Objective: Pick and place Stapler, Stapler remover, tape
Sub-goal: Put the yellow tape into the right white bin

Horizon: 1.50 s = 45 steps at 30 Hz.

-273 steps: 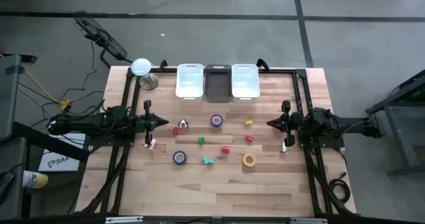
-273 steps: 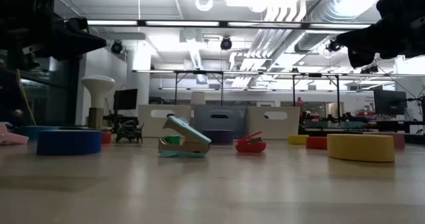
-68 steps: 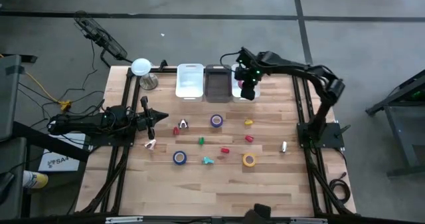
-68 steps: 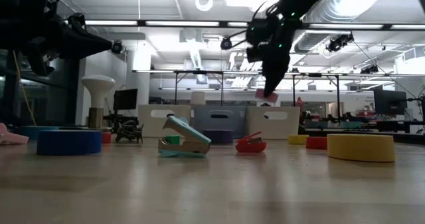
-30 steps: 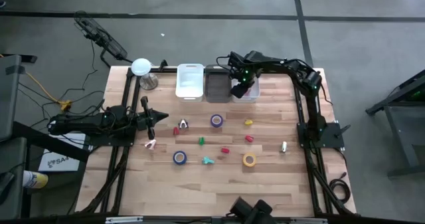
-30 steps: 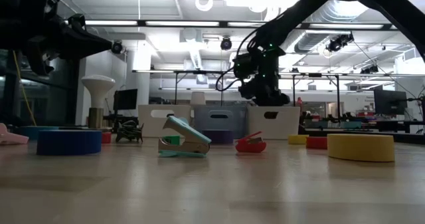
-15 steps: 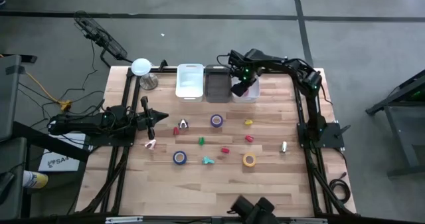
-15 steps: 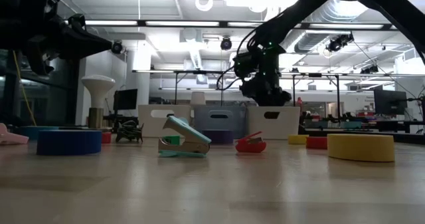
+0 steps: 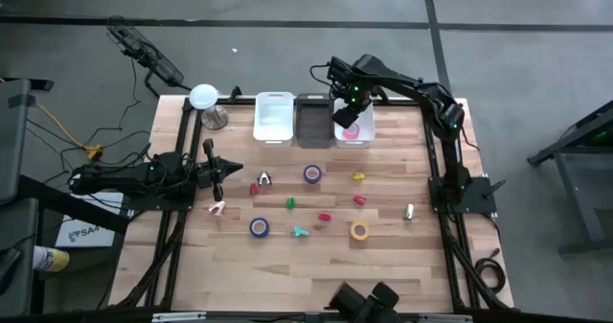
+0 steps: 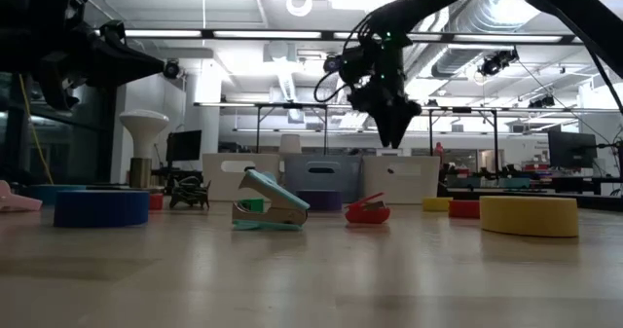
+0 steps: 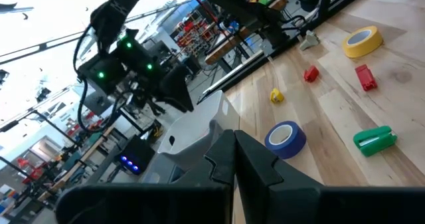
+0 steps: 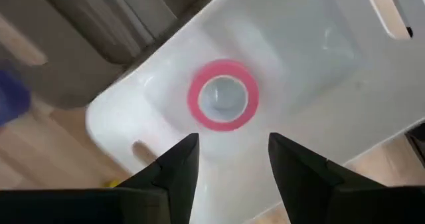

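Waiting, left hand point(image 9: 213, 173): parked at the table's point(image 9: 383, 265) left edge, fingers closed, empty.
Blue tape point(image 9: 312, 173), yellow tape point(image 9: 359, 230): we see them on the table.
Right hand point(image 9: 347, 115): we have risen, fingers apart, pink roll point(image 12: 222, 94) dropped in the white bin point(image 12: 319, 58).

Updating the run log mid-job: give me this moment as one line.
right gripper: open above right white bin | pink tape roll: lying in that bin | left gripper: waiting at table's left, shut

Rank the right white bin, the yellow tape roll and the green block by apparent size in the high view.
1. Right white bin, clearly largest.
2. Yellow tape roll.
3. Green block, smallest.
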Available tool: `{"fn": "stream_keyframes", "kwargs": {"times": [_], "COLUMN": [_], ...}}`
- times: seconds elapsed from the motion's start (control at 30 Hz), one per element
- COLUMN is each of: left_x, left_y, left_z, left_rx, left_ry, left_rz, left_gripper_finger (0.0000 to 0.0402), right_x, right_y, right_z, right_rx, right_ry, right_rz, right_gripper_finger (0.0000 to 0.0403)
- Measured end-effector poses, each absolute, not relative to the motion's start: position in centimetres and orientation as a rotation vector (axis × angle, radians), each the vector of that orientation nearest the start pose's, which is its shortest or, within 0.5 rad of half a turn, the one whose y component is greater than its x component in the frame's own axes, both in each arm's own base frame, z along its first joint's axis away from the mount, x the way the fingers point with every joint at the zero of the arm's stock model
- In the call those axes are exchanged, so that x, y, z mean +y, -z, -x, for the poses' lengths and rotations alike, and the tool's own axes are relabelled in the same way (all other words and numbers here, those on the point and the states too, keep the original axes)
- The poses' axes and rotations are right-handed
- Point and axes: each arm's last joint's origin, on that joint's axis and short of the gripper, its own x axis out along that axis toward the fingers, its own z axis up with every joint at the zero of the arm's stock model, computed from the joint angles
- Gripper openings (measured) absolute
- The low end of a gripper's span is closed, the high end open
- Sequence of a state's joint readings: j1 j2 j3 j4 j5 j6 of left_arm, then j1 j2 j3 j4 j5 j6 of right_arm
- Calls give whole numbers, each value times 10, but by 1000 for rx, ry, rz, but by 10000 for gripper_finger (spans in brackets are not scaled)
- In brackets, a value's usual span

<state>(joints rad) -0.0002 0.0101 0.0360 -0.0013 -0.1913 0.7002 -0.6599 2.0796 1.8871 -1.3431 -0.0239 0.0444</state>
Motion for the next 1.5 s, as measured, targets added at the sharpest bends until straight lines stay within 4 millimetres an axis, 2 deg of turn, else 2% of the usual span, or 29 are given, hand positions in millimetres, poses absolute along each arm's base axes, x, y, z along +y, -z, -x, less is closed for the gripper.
{"fn": "stream_keyframes", "kwargs": {"times": [0.33, 0.6, 0.77, 0.9, 1.13, 1.3, 1.5], "left_x": [5, 5, 5, 5, 5, 5, 5], "left_y": [-175, -175, -175, -175, -175, -175, -175], "left_z": [-96, -96, -96, -96, -96, -96, -96], "left_rx": [44, 45, 45, 45, 45, 45, 45], "left_ry": [-192, -192, -192, -192, -192, -192, -192], "left_rz": [-696, -696, -696, -697, -695, -694, -692], "left_gripper_finger": [3, 3, 3, 3, 3, 3, 3], "right_x": [-223, -194, -172, -153, -114, -86, -51], "right_y": [-270, -298, -307, -307, -283, -265, -257], "right_z": [-327, -328, -332, -338, -345, -338, -315], "right_rx": [1487, 1447, 1436, 1477, 1544, 1548, 1513], "right_ry": [502, 531, 532, 518, 480, 480, 551], "right_rz": [-504, -414, -380, -348, -307, -314, -395], "right_gripper_finger": [174, 174, 174, 174, 174, 174, 174]}}
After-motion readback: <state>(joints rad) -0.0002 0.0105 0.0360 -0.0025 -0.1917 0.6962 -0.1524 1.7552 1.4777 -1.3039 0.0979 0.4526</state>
